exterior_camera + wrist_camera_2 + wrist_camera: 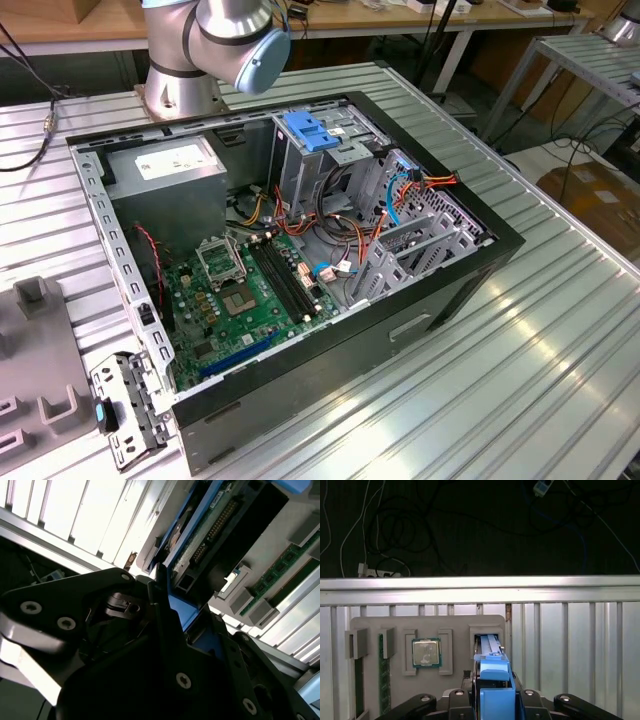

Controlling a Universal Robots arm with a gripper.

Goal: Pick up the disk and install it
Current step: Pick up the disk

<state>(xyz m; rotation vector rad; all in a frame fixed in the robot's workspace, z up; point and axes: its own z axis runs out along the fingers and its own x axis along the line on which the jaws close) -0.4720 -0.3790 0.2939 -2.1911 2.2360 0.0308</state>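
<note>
Disk (496,676) edge seemingly between jaws

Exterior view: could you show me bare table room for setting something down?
The ribbed aluminium table is bare on the exterior view's right of the open black computer case; the exterior view's left holds a grey parts tray and metal bracket.
</note>
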